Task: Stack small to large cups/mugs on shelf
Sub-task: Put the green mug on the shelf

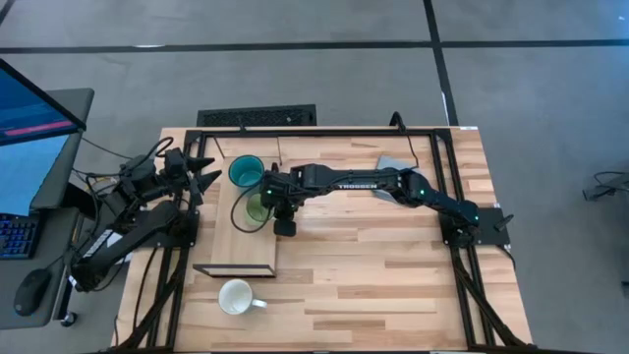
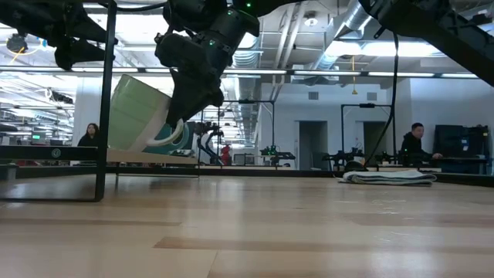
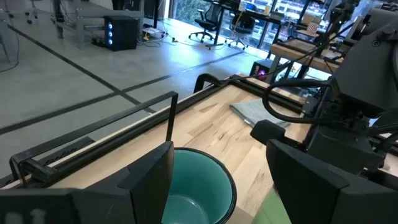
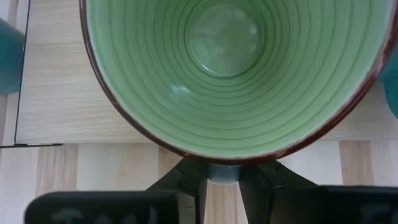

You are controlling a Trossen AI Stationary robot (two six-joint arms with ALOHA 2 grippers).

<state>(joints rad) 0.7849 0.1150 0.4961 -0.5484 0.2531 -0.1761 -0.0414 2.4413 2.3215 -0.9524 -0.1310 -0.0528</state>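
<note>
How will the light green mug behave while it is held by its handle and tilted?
The green mug looks glazed and rigid, so probably fragile and somewhat slippery. Held only at the handle by the right gripper, it tilts over the shelf, so it may swing or pivot.

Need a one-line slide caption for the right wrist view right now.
Right gripper pinches the light green mug by its handle, mouth toward the camera, over the shelf.

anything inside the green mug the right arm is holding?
Nothing: the right wrist view looks straight into the light green mug and shows only bare ribbed glaze down to the bottom. The right hand clamps its handle. The shelf below is partly covered.
</note>
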